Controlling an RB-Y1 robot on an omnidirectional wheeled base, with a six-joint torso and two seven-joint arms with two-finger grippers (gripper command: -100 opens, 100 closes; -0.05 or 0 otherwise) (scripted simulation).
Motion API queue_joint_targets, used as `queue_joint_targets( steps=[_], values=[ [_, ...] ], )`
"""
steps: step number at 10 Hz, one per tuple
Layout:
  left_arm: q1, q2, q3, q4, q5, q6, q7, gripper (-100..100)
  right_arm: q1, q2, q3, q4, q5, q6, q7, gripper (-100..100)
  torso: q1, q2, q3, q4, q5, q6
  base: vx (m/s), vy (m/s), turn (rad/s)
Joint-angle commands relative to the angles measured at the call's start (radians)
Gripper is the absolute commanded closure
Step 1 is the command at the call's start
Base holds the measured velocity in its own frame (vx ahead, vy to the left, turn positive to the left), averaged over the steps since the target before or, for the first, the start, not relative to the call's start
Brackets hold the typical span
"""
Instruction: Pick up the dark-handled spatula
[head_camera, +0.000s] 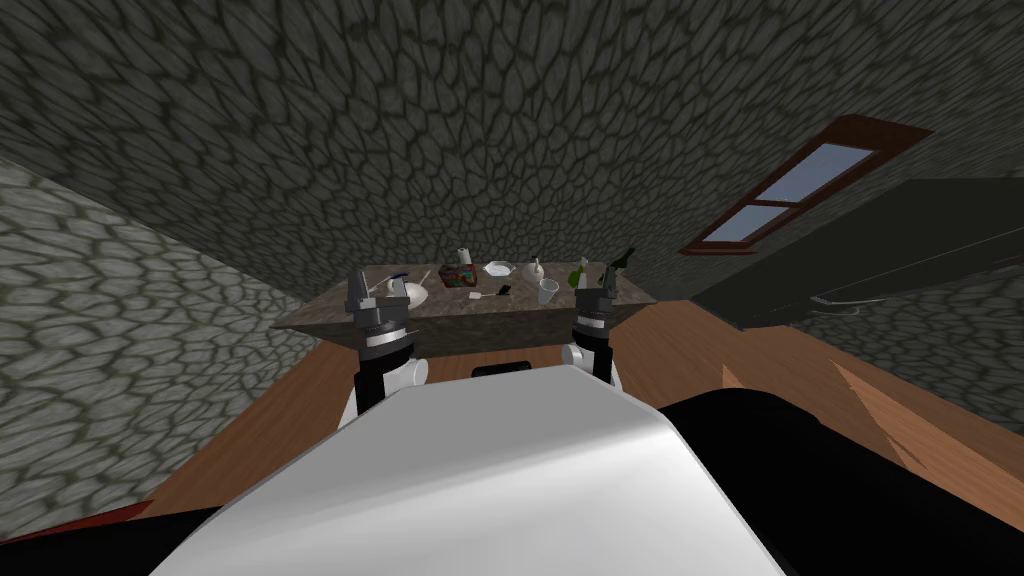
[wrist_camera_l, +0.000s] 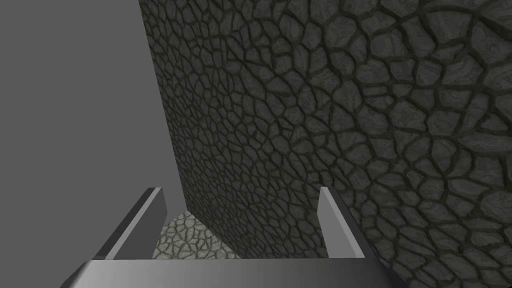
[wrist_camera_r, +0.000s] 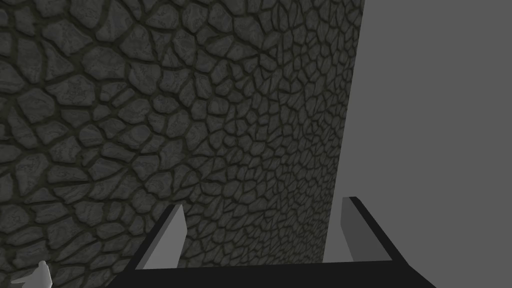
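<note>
Gaping: left hand, right hand; spatula on table.

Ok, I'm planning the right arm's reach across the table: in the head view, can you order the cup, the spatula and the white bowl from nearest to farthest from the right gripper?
1. The cup, just left of the right gripper.
2. The spatula, mid-table, left of the cup.
3. The white bowl, far left, beside the left gripper.

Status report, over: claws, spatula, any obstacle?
Left claw open, right claw open, both raised. Spatula on table, untouched. White cup near it.
</note>
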Motion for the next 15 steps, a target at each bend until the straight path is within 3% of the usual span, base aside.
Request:
queue_joint_targets(
  steps=[1,6,7,9,12,13,14,15],
  values=[
    [-0.030,0.044,0.007,0.015,-0.011,0.033,0.007,-100,0.000,0.000,0.000,0.000,0.000,0.000,0.000,0,0.000,0.000,0.000,0.000,0.000,0.000,-0.030,-0.015,0.023],
    [-0.165,0.123,0.034,0.104,-0.052,0.180,0.039,-100,0.000,0.000,0.000,0.000,0.000,0.000,0.000,0,-0.003,0.004,0.002,0.001,-0.001,0.000,-0.067,-0.037,0.030],
    [-0.165,0.123,0.034,0.104,-0.052,0.193,0.039,-100,0.000,0.000,0.000,0.000,0.000,0.000,0.000,0,-0.003,0.004,0.002,0.001,-0.001,0.000,-0.050,-0.022,0.011],
    [-0.236,0.145,0.047,0.161,-0.071,0.265,0.054,-100,0.000,0.000,0.000,0.000,0.000,0.000,0.000,0,-0.001,0.003,0.002,0.001,0.000,0.000,-0.048,-0.022,0.025],
    [-0.285,0.154,0.053,0.194,-0.079,0.342,0.063,-100,0.000,0.000,0.000,0.000,0.000,0.000,0.000,0,-0.002,0.002,0.001,0.000,0.000,0.000,-0.037,-0.026,0.014],
    [-0.327,0.162,0.059,0.229,-0.087,0.380,0.070,-100,0.000,0.000,0.000,0.000,0.000,0.000,0.000,0,-0.002,0.002,0.001,0.000,0.000,0.000,-0.036,-0.025,0.018],
    [-0.330,0.162,0.059,0.229,-0.087,0.399,0.070,-100,0.000,0.000,0.000,0.000,0.000,0.000,0.000,0,-0.002,0.002,0.001,0.000,0.000,0.000,-0.030,-0.020,0.008],
    [-0.373,0.168,0.065,0.267,-0.093,0.434,0.078,-100,0.000,0.000,0.000,0.000,0.000,0.000,0.000,0,-0.001,0.002,0.001,0.000,0.000,0.000,-0.035,-0.015,0.018]
  ],
)
